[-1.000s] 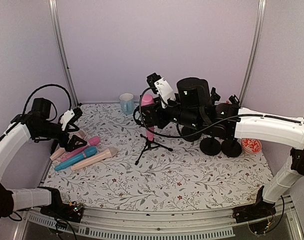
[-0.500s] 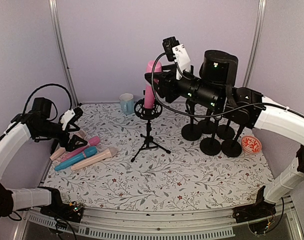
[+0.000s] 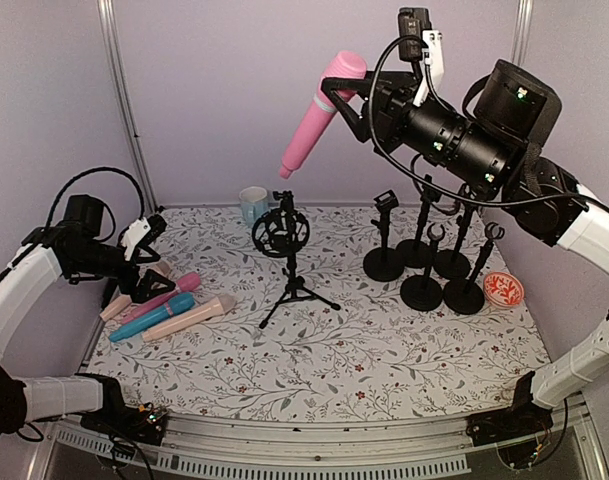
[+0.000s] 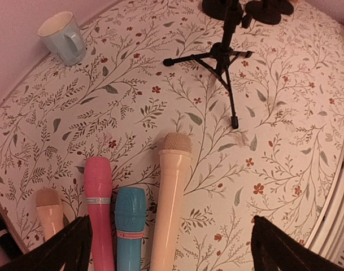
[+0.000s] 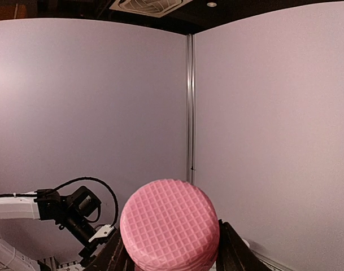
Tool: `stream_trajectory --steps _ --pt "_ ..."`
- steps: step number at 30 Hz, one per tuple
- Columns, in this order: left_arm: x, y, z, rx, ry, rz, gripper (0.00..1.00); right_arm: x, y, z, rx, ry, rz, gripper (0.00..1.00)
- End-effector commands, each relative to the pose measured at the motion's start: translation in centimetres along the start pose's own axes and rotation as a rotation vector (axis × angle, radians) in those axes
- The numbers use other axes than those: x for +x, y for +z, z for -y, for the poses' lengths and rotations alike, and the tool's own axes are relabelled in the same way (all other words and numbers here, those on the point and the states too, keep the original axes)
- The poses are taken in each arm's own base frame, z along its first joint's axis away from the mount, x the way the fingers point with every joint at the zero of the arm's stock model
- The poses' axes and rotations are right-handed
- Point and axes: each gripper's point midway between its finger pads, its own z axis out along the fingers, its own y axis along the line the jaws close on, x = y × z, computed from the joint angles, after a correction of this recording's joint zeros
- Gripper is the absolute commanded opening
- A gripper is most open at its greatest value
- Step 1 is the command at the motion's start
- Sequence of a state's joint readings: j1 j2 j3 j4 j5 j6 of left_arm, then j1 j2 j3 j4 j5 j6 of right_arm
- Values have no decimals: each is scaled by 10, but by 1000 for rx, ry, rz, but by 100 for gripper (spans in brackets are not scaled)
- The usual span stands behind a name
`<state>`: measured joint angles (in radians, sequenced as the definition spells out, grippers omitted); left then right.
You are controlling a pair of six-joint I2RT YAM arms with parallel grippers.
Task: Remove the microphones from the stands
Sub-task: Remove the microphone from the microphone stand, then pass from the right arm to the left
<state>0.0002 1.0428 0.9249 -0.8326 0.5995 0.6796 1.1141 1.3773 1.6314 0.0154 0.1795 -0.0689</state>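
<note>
High above the tripod stand (image 3: 287, 262), right gripper (image 3: 342, 98) jaws clamp the pink microphone (image 3: 309, 130); at the table's left edge, left gripper (image 3: 152, 255) jaws spread wide, empty.

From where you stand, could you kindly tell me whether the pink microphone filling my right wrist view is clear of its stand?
Observer: Yes. The pink plastic microphone hangs tilted in the air, above and apart from the black tripod stand, whose ring mount is empty.
Operator: Thank you. And what is the other arm doing, please?
Observer: The left end effector hovers open over four handheld microphones lying side by side on the floral table cover.
</note>
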Motion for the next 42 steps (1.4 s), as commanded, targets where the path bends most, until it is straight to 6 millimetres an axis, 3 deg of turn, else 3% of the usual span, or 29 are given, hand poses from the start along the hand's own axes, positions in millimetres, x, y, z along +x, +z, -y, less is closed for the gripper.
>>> stream_trajectory --steps 1,9,12,17,23,27,33,40,41,42 --pt "-17 -9 8 28 24 53 99 -21 -2 -21 -113 102 77 8" --pt "-79 -68 60 171 204 296 99 31 43 -63 -262 267 -5 7" --pt "-93 -89 80 201 274 386 99 50 56 -83 -329 315 -27 7" --pt "-101 -99 97 294 261 439 99 85 80 -109 -400 394 -80 5" --pt "-98 -100 109 365 261 483 94 107 97 -132 -471 466 -94 4" --pt "-95 -96 112 398 242 484 80 119 107 -148 -495 468 -106 4" --pt "-91 -90 112 407 226 465 67 137 117 -164 -500 439 -138 3" --pt "-86 -84 106 374 235 437 24 161 119 -163 -464 396 -201 5" --pt "-86 -83 106 371 233 433 17 163 119 -164 -464 391 -209 9" --pt "-84 -81 104 364 231 427 12 163 118 -164 -464 387 -213 20"
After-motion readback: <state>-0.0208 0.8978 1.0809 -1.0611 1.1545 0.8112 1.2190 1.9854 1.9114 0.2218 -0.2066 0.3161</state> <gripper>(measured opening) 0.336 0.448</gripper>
